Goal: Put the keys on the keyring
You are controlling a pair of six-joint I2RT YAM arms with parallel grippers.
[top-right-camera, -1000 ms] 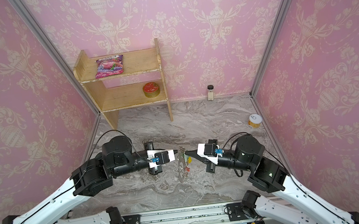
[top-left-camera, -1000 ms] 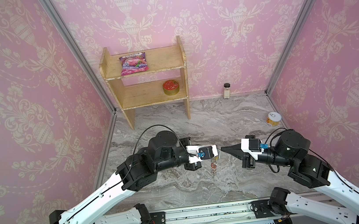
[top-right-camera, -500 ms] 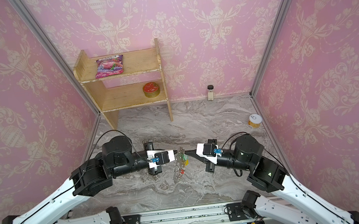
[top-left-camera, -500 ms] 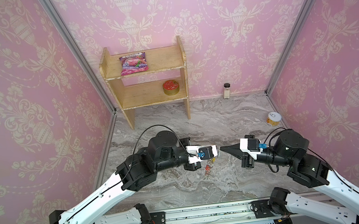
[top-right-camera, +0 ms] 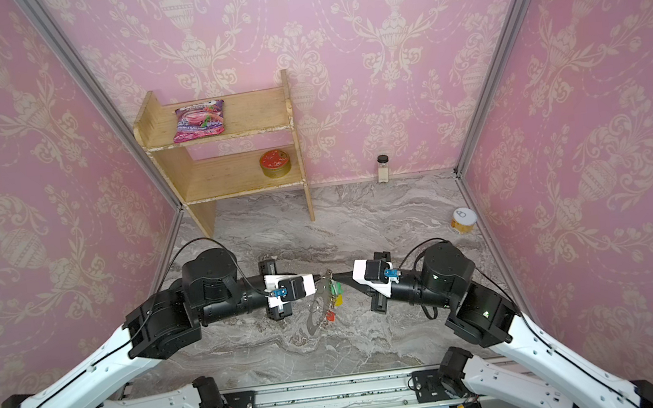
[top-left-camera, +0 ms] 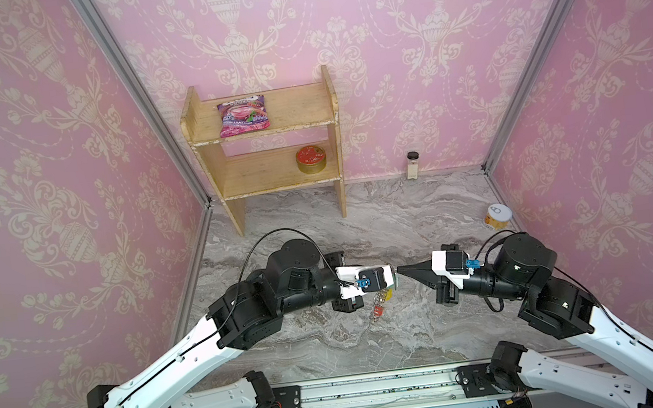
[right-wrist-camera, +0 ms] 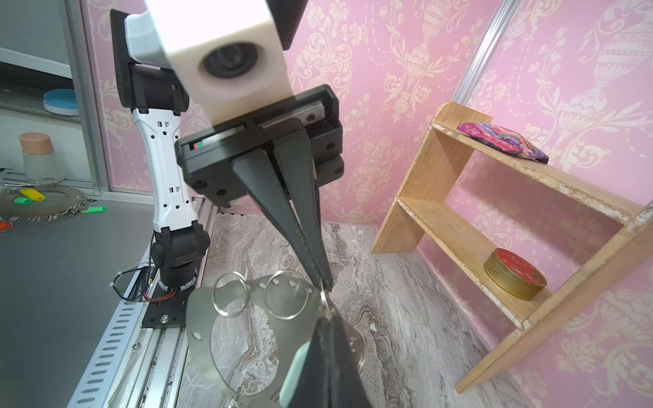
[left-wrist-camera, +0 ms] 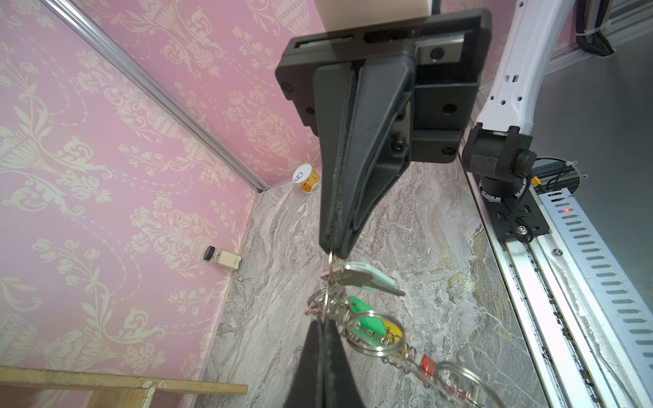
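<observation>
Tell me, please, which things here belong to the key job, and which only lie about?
For the job:
- keys with the mint tag, in the right claw
- keyring, in the left claw

Lying about:
- shelf
- snack bag
- tin
- small bottle
- can

**Arms: grippers closed, tip to tip**

Both arms reach inward from their bases, elbows bent, wrists roughly level. The left gripper [left-wrist-camera: 322,322] and right gripper [left-wrist-camera: 332,248] point at each other, tips nearly touching. You will find both pairs of jaws pressed together.
</observation>
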